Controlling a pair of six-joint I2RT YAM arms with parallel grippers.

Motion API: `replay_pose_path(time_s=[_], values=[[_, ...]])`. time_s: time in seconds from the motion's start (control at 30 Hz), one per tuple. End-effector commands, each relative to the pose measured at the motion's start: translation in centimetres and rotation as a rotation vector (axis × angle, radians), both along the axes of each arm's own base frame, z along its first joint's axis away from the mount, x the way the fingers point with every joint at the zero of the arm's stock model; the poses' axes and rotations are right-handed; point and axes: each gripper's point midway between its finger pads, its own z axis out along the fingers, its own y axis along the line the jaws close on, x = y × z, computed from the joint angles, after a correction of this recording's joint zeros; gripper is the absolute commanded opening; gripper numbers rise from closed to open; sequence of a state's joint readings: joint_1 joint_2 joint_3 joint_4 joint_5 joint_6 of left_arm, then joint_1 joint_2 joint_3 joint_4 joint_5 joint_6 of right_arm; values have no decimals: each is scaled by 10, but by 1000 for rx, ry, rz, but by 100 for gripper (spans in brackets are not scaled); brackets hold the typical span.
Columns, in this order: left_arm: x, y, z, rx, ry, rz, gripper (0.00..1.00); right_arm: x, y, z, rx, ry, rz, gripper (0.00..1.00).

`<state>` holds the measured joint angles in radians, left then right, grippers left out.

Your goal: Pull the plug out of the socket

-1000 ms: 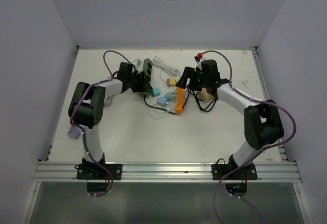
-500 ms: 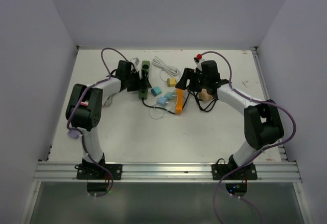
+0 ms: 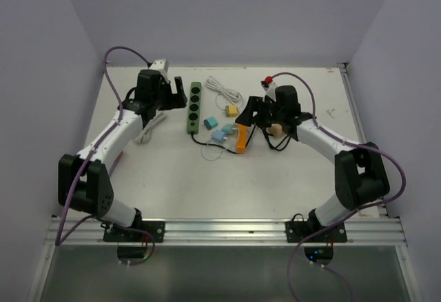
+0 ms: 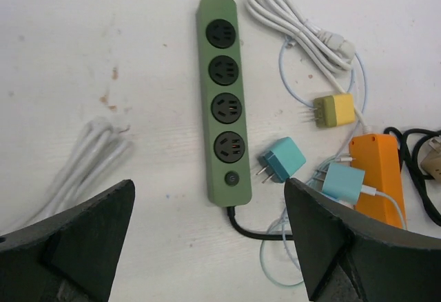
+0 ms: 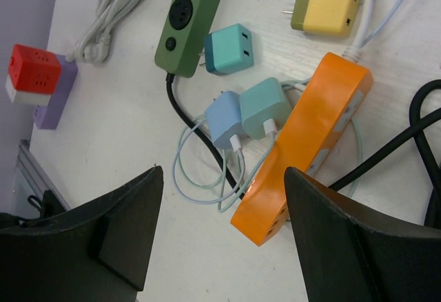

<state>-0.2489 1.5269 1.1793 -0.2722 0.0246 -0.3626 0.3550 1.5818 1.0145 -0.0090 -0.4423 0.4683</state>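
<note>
Socket [image 4: 222, 98] ahead of spread left fingers [image 4: 69, 247], long axis pointing away; teal plug [image 4: 282, 169] loose beside its switch end; right fingers [image 5: 89, 247] spread, farther.

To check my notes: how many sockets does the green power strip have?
4, in one row along the green power strip, all empty; none seems hidden.

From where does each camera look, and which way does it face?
Top external: fixed above and behind the arms, looking down on the table; both whole arms show, left gripper and right gripper.
Left wrist: on the left arm, facing down at the green power strip; its two open fingers show.
Right wrist: on the right arm, facing down at the orange strip; its open fingers show.
Shared: both wrist views show the green strip's cord end, a teal plug and a yellow plug.
</note>
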Motion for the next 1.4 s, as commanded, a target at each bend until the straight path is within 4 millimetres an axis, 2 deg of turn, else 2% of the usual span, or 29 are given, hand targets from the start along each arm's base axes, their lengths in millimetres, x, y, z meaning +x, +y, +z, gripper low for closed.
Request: replay_pose_path(time_s=[0.0, 0.03, 0.13, 0.23, 0.33, 0.4, 0.43, 0.67, 0.73, 0.87, 0.9, 1.0, 1.13, 1.2, 1.27, 1.37], values=[[-27, 46, 23, 177, -26, 103, 94, -6, 11, 28, 47, -120, 85, 75], [-34, 59, 37, 220, -49, 143, 94, -7, 10, 30, 40, -136, 94, 75], [-61, 92, 42, 365, -5, 209, 95, -13, 6, 26, 15, -152, 107, 77], [-88, 122, 32, 509, 43, 254, 96, -23, 7, 19, 35, -149, 126, 78], [-104, 136, 22, 567, 45, 260, 97, -28, 10, 11, 46, -149, 164, 78], [-105, 141, 21, 592, 22, 244, 99, -28, 11, 6, 41, -134, 173, 78], [-110, 146, 14, 615, 23, 248, 100, -28, 11, 6, 43, -133, 178, 78], [-110, 172, 10, 629, -28, 271, 100, -26, 7, 1, 32, -134, 176, 78], [-118, 184, 2, 662, -21, 298, 100, -27, 6, 0, 41, -127, 177, 78], [-110, 198, 3, 646, -23, 321, 100, -29, 3, -2, 45, -131, 170, 78], [-108, 208, 3, 636, -2, 339, 100, -29, 2, -1, 45, -130, 167, 78], [-104, 222, 1, 644, 21, 351, 100, -31, 2, 2, 54, -135, 168, 78], [-98, 230, -23, 619, 74, 315, 100, -31, -1, 4, 61, -144, 164, 78], [-98, 234, -30, 596, 94, 295, 100, -30, -2, 3, 61, -139, 157, 78], [-93, 229, -33, 592, 68, 254, 100, -30, -3, 3, 69, -136, 159, 78], [-102, 229, -51, 615, 107, 215, 100, -27, -3, -2, 68, -122, 155, 78]])
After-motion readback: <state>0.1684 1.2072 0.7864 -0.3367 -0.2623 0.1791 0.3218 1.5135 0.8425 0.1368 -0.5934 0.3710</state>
